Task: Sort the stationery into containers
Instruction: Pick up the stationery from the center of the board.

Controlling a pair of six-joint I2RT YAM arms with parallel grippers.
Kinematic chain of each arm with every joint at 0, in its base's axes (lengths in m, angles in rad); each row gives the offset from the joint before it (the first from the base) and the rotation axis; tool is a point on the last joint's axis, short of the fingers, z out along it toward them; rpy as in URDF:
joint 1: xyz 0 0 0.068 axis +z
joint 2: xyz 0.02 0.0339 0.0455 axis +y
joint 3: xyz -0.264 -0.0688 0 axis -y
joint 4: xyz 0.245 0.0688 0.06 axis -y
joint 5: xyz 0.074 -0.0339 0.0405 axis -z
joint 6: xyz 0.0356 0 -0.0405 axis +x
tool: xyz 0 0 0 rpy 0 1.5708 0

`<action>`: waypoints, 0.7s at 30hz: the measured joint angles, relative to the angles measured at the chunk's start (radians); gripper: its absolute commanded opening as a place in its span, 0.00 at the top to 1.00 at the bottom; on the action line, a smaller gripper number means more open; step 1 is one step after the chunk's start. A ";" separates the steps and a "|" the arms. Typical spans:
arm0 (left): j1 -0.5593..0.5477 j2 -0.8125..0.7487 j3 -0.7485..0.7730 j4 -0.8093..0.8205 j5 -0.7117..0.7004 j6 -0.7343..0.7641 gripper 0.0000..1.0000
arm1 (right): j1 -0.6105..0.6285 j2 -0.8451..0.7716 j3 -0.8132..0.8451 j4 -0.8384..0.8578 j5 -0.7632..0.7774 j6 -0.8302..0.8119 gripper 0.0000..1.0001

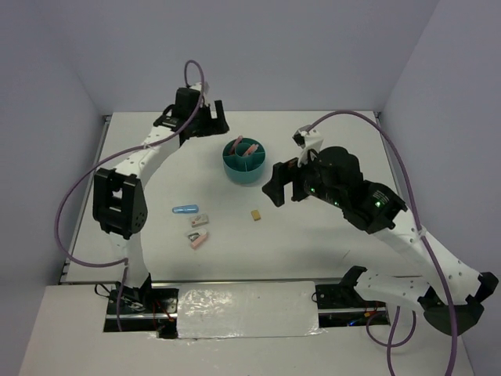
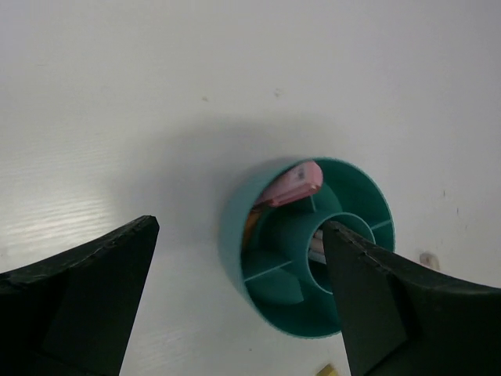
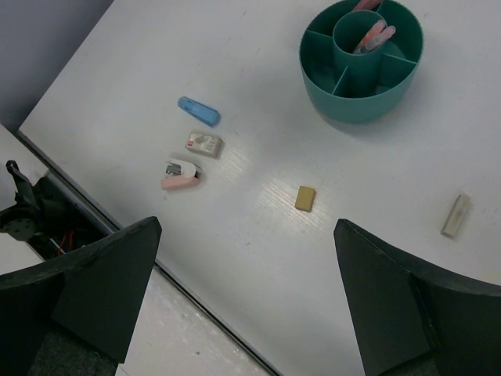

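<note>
The left claw (image 1: 210, 120) hangs over the far part of the tabletop (image 1: 235, 262), just behind the teal tub (image 1: 235, 174), with its jaws spread wide and nothing between them. From its wrist camera the tub (image 2: 235, 251) sits below and between the two dark fingers (image 2: 86, 298), and a pink piece (image 2: 293, 184) leans in one outer compartment against the rim. The right claw (image 1: 280, 188) hovers just right of the tub, also gaping wide and empty. Its camera looks down on the tub (image 3: 313, 78), where thin pink and orange pens (image 3: 374, 35) stand in the round centre cup. The other stationery lies loose on the tabletop, well apart from the tub on its near left side. A light-blue capsule (image 1: 185, 209) is there, with a grey block (image 1: 201, 221) just beside it and a pink-white block (image 1: 197, 239) next to that. A tan block (image 1: 256, 214) rests alone between this cluster and the right claw. In the right wrist view a cream stick (image 3: 456, 215) lies further right of the tan block (image 3: 305, 198).
</note>
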 measured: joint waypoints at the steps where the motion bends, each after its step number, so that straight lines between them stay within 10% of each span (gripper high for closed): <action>1: 0.008 -0.019 0.017 -0.047 -0.038 -0.024 0.01 | 0.000 0.016 0.002 0.010 -0.008 -0.003 0.00; 9: 0.111 -0.308 0.019 -0.404 -0.295 -0.256 0.01 | 0.000 0.182 0.010 0.099 -0.109 -0.047 0.01; 21: 0.107 -0.537 -0.555 -0.722 -0.351 -0.822 0.01 | 0.080 0.442 0.043 0.127 -0.228 -0.140 0.04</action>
